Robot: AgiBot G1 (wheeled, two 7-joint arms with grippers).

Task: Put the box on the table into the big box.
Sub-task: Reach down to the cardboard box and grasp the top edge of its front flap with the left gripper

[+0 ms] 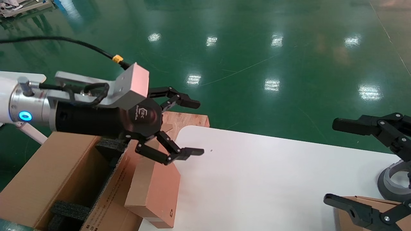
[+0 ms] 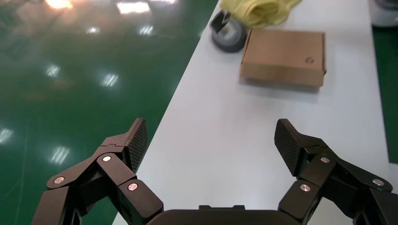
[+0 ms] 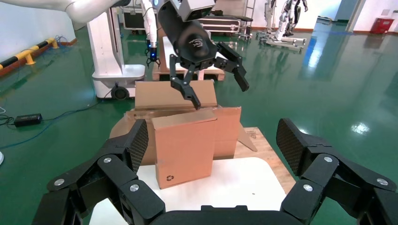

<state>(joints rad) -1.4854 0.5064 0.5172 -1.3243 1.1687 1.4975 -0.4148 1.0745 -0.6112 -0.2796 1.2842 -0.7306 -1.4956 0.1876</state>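
Reddish-brown box stands on edge, upright, in front of the side flap of the big box at the left end of the worktop; it is not inside yet. Above it hangs the left claw, released wide and holding nothing, its lower finger just above the top edge of the box. In my judgement the box rests in a weak balance here: a small push could tip it flat onto the worktop or let it slide off the corner, and the flap behind it may bend. Further right, the right claw waits spread and empty beside a paler carton and a grey tape roll. The bottom of the big box is hidden, only black foam blocks show, and the paler carton is cut off by the frame.
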